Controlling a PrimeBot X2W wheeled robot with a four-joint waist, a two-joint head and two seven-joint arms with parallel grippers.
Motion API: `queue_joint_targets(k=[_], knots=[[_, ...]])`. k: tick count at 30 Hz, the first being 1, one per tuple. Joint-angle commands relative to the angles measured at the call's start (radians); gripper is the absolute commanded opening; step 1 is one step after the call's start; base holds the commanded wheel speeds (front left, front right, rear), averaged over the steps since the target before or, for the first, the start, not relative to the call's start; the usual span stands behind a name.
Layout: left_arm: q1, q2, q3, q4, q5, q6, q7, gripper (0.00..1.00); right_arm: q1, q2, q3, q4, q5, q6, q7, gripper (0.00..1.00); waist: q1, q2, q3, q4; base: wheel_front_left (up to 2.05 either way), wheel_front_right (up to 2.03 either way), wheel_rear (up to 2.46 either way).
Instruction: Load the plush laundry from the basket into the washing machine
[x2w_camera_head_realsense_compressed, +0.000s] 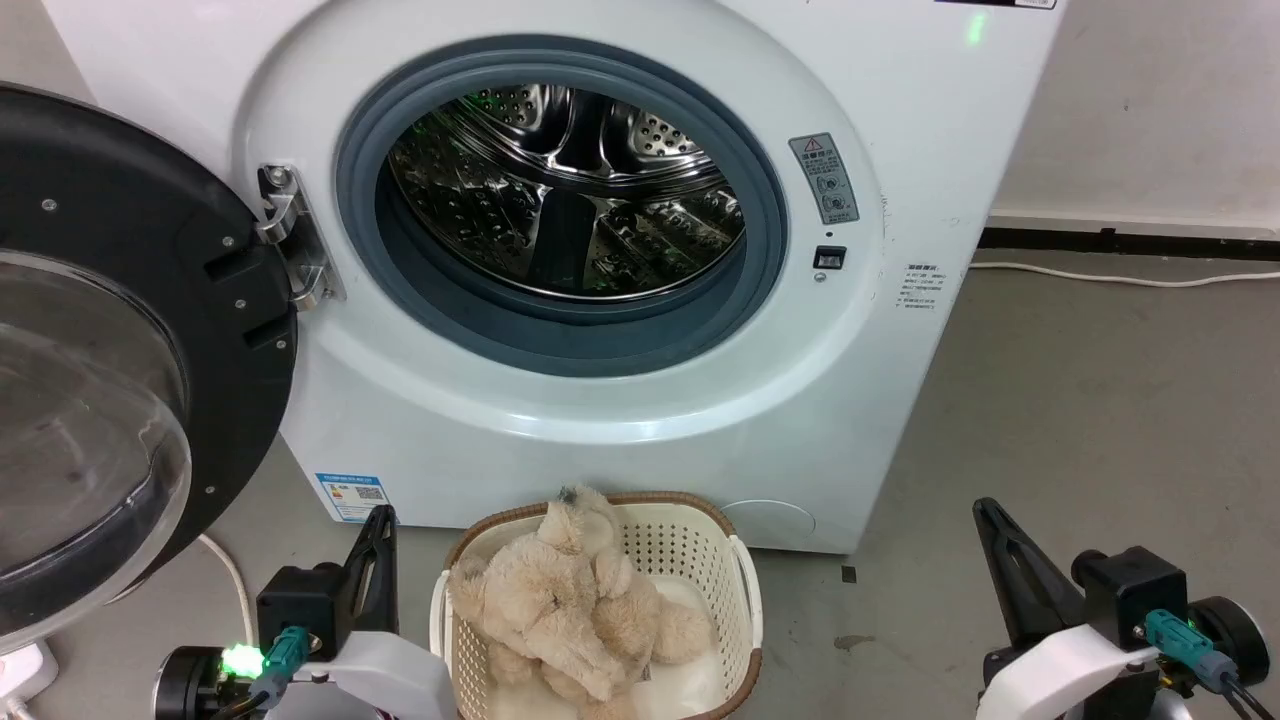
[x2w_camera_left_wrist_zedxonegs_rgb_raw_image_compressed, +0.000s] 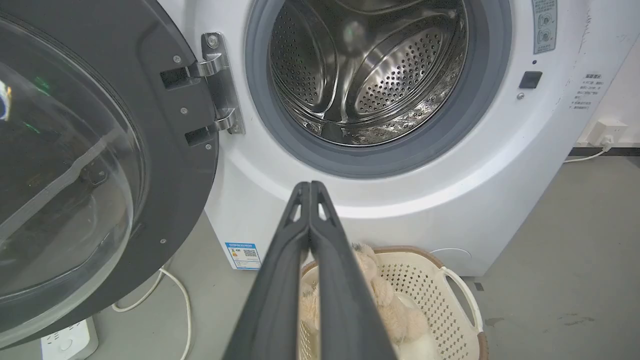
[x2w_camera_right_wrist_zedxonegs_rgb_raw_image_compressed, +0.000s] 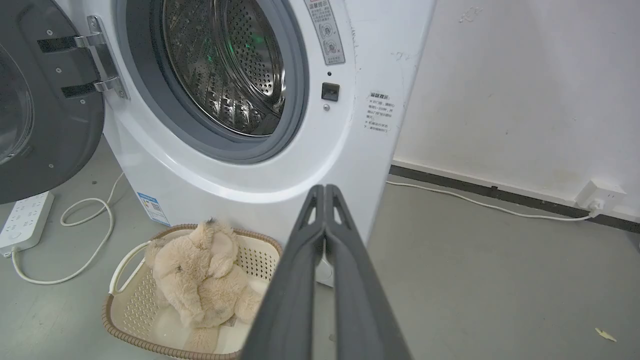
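Plush laundry, one fluffy cream-beige teddy bear, lies in the basket on the floor. The large white front-loading washing machine stands ahead of me, its shiny perforated steel drum ringed by a grey-blue gasket. Its black-framed round glass door hangs wide open on my left, hinged at the opening's left edge. Grey floor lies open on my right. The right wrist view adds a pale wall there, a white cable along its foot, and a white power strip beneath the door. The small cream perforated plastic basket with a brown rim sits just before the machine's base, under the opening. The bear's long axis runs from me toward the machine, one end poking above the far rim. The left wrist view hides much of it behind my fingers. My left pincer and right pincer flank the basket, apart from it, each pressed closed on nothing.
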Motion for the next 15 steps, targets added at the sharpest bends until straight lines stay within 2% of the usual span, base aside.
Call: queue_joint_targets(k=[1, 3, 4, 15], knots=[[-0.015, -0.001, 0.002, -0.004, 0.003, -0.004, 0.000, 0.00, -0.012, 0.004, -0.003, 0.002, -0.006, 0.001, 0.001, 0.00, 0.0000, -0.0001, 0.000, 0.000, 0.00, 0.00, 0.00], [-0.015, -0.001, 0.002, -0.004, 0.003, -0.004, 0.000, 0.00, -0.012, 0.004, -0.003, 0.002, -0.006, 0.001, 0.001, 0.00, 0.0000, -0.0001, 0.000, 0.000, 0.00, 0.00, 0.00], [0.001, 0.000, -0.001, 0.001, 0.000, 0.001, 0.000, 1.00, 0.000, 0.000, 0.000, 0.000, 0.001, 0.000, -0.001, 1.00, 0.0000, -0.0001, 0.000, 0.000, 0.00, 0.00, 0.00], [0.005, 0.000, -0.010, 0.003, -0.006, 0.000, -0.018, 1.00, 0.005, 0.000, -0.011, -0.001, 0.010, 0.000, -0.018, 1.00, 0.0000, -0.0001, 0.010, -0.004, 0.00, 0.00, 0.00]])
